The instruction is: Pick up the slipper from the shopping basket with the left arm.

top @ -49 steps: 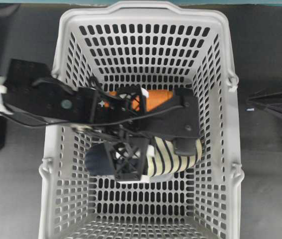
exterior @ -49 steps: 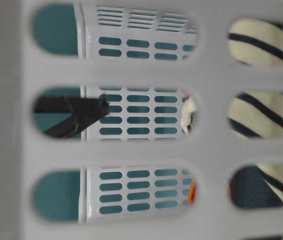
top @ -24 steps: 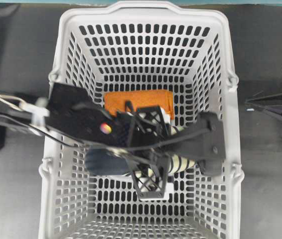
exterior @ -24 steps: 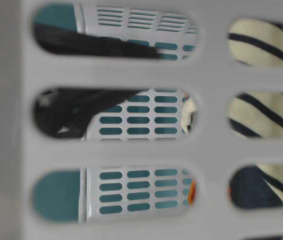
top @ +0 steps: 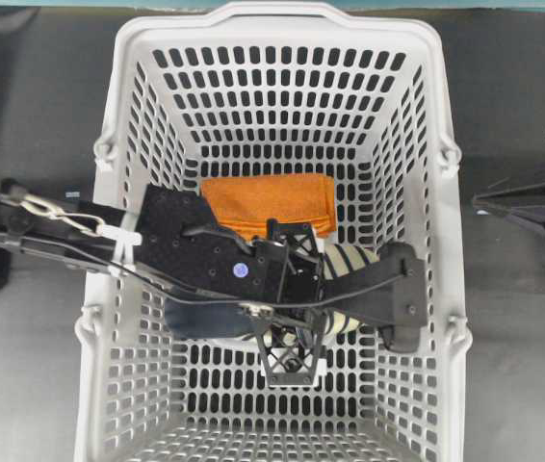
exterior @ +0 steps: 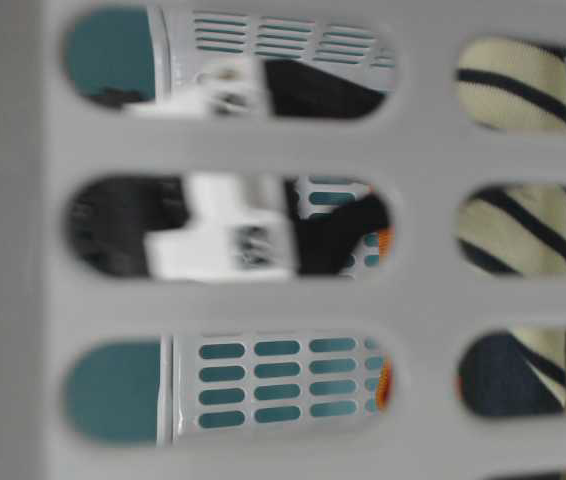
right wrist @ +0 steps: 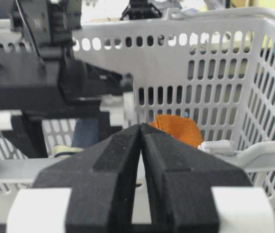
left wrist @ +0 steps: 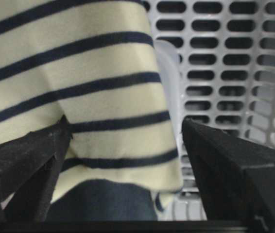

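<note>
The slipper (top: 351,260), cream with navy stripes and a navy insole, lies on a clear plastic container in the light-grey shopping basket (top: 272,19) below centre. My left gripper (top: 290,296) is low inside the basket, open, with one lattice finger on each side of the slipper. In the left wrist view the slipper (left wrist: 79,73) fills the space between the jaws of the gripper (left wrist: 125,124); the left finger (left wrist: 25,160) touches its side, the right finger (left wrist: 225,165) stands just off its edge. My right gripper (top: 480,200) is shut and empty outside the basket's right wall.
A folded orange cloth (top: 268,202) lies on the basket floor just behind the slipper, near the upper finger. The basket's slotted walls (right wrist: 176,48) enclose the left gripper's fingers on all sides. The right gripper (right wrist: 141,127) points at the basket's rim from outside.
The left arm has dropped deeper into the basket and turned. Its open fingers now straddle the slipper across its width. The slipper, cloth and right arm have not moved.
</note>
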